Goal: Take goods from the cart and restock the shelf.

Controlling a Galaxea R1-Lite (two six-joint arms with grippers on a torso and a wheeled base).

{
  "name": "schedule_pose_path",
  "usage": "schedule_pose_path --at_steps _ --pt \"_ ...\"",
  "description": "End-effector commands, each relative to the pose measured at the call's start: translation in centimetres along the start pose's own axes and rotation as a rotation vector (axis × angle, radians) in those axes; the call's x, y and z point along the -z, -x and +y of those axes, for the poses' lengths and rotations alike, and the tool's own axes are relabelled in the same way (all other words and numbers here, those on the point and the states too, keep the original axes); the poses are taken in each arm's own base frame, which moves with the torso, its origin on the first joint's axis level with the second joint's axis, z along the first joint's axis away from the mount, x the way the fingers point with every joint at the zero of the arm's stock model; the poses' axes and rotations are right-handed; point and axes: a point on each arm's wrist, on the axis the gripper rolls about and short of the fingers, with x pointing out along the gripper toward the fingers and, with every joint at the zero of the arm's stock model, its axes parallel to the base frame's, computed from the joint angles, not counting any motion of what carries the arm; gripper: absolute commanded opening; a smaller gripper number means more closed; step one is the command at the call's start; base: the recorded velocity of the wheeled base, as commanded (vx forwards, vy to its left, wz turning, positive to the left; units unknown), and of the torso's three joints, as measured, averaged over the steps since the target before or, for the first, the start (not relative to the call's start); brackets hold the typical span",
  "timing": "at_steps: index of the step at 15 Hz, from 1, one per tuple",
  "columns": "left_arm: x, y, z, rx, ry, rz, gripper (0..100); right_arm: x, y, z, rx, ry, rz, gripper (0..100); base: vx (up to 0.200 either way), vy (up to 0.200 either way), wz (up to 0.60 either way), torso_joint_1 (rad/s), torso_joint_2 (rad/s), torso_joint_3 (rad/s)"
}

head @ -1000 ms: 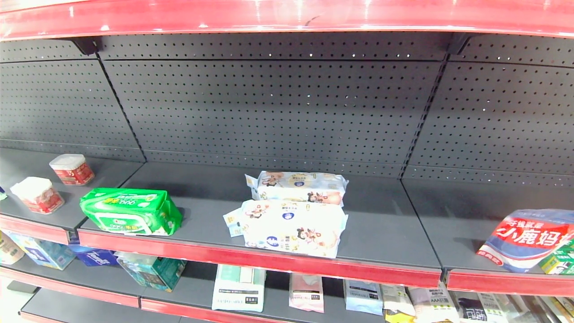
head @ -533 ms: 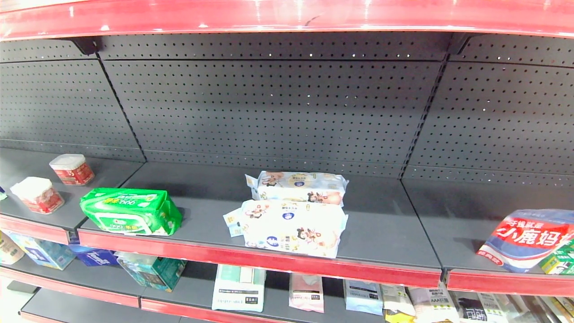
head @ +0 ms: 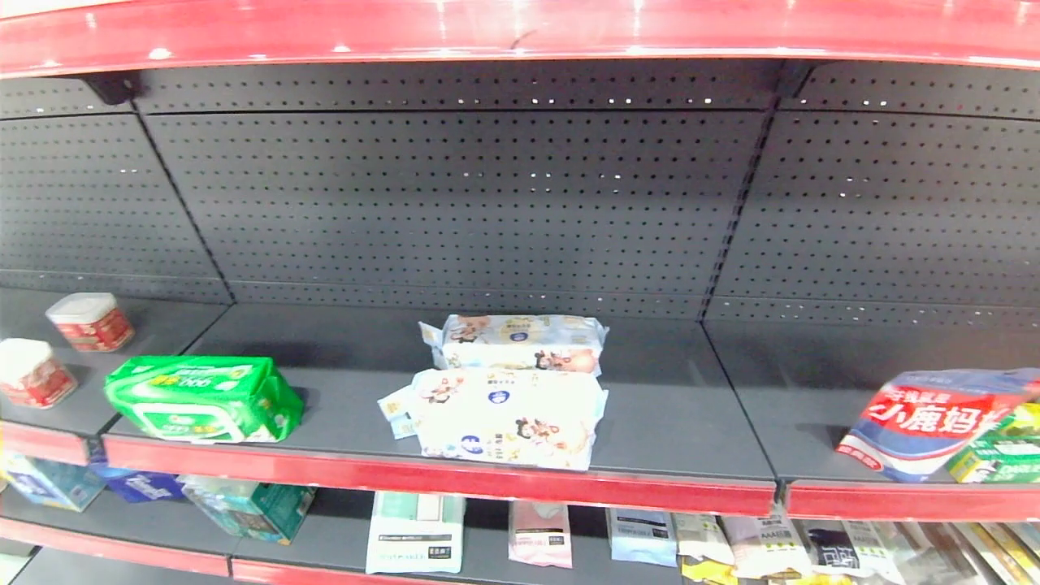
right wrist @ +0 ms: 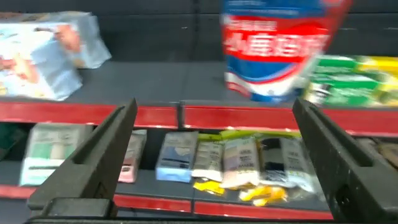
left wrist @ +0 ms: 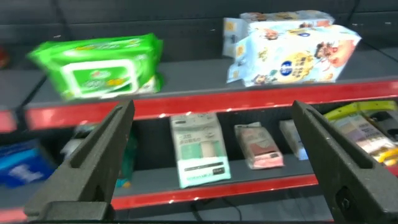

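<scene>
The shelf (head: 691, 406) is the biggest thing in front of you: a dark grey deck running left to right with a red front strip (head: 439, 479) along its near edge and a perforated back panel (head: 455, 203) at the far side. Your left gripper (left wrist: 212, 109) stands in front of that near edge with its fingers spread wide apart and nothing between them, facing the stretch that carries the green and white packs. Your right gripper (right wrist: 214, 104) stands likewise farther right, fingers wide apart and holding nothing, facing the red-and-blue bag. That red-and-blue bag (head: 934, 422) leans on the right section of the deck, near the front, touching the green boxes (head: 995, 459) just to its right. At the middle you have a white cartoon-print pack (head: 508, 418) lying flat at the near edge, and a second white pack (head: 516, 343) directly behind it, the two touching. To the left, well apart from them, a green wipes pack (head: 203, 398) lies flat close to the near edge. On the left section two small red-and-white tubs stand upright, the far tub (head: 91, 322) behind the near tub (head: 28, 372). Below, on the lower shelf (head: 341, 528), smaller packets stand in a row, among them a white packet (head: 416, 532) and a pink packet (head: 540, 532).
</scene>
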Motion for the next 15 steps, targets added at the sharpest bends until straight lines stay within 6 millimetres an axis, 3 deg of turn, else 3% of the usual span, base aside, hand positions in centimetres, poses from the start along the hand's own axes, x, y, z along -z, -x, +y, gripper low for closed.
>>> schedule_pose_path --at_steps 1,4,9,10,11,12,13,15 --pt "0.0 -0.1 0.0 0.000 0.002 0.007 100 0.0 0.0 0.0 0.000 0.000 0.000 100 0.000 0.000 -0.60 0.017 0.01 0.002" --pt "-0.1 -0.1 0.0 0.002 0.002 0.007 100 0.0 0.0 0.0 0.000 0.000 0.000 100 0.000 0.000 -0.60 0.002 0.01 0.007" --pt "-0.4 0.1 0.0 -0.011 0.000 -0.007 100 0.0 0.0 0.0 0.000 0.002 0.000 100 0.000 0.000 0.00 0.000 0.00 0.000" --pt "-2.1 0.0 0.1 -0.032 0.008 -0.005 100 0.0 0.0 0.0 0.000 0.002 0.000 100 0.000 0.000 0.00 0.000 0.00 0.000" --pt "-6.7 -1.4 0.5 -0.091 0.094 0.039 100 0.0 0.0 0.0 0.000 0.002 -0.002 100 0.000 0.000 0.00 0.000 0.00 0.000" --pt "-9.2 -2.7 0.9 -0.110 0.138 0.067 100 0.0 0.0 0.0 0.000 0.002 0.000 100 0.000 0.000 0.00 0.000 0.00 0.000" --pt "-10.2 -3.9 1.2 -0.122 0.127 0.110 100 0.0 0.0 0.0 0.000 0.002 -0.002 100 0.000 0.000 0.00 0.000 0.00 0.000" --pt "-9.9 -6.4 2.1 -0.250 0.024 0.259 100 0.0 0.0 0.0 0.000 0.002 0.000 100 0.000 0.000 0.00 0.000 0.00 0.000"
